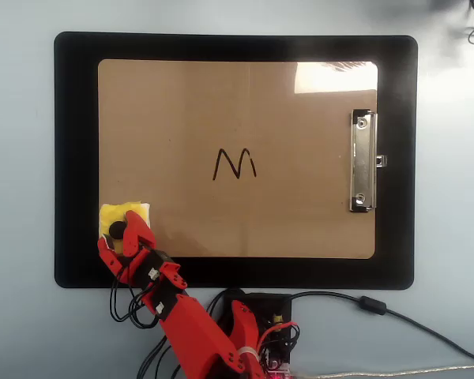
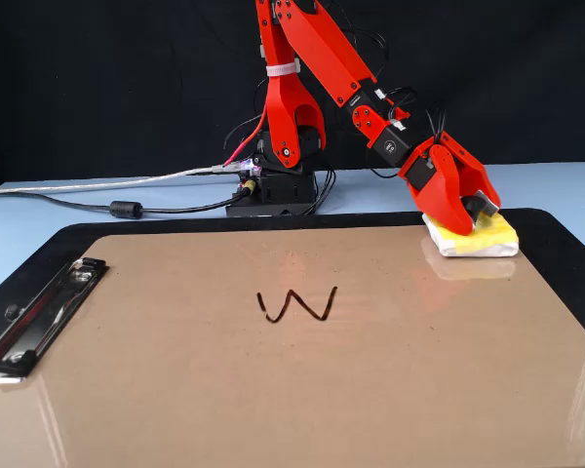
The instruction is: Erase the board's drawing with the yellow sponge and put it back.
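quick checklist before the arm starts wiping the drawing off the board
1. Gripper over the yellow sponge, jaws around its black knob: ok.
2. Jaws fully closed on the knob: cannot tell.
3. Sponge lying flat on the board, at its corner nearest the arm's base: ok.
4. Drawing intact, mid-board, apart from the sponge: ok, nothing erased yet.
5. Bare board between sponge and drawing: ok.
6. Metal clip at the far short edge, out of the wiping path: ok.
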`<act>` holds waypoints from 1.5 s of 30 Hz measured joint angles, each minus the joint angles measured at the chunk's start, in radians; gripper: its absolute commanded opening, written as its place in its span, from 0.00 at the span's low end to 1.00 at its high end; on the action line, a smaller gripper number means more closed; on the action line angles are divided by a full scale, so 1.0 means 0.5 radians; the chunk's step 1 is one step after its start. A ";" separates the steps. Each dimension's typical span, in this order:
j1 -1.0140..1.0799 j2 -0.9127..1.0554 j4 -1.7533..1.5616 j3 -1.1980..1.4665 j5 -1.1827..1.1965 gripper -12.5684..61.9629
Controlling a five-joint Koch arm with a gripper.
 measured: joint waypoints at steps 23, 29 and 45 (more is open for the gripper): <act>0.325 0.383 0.132 0.126 0.181 0.06; 0.727 1.031 1.690 -0.678 0.086 0.06; 2.270 0.221 0.703 -0.307 0.472 0.06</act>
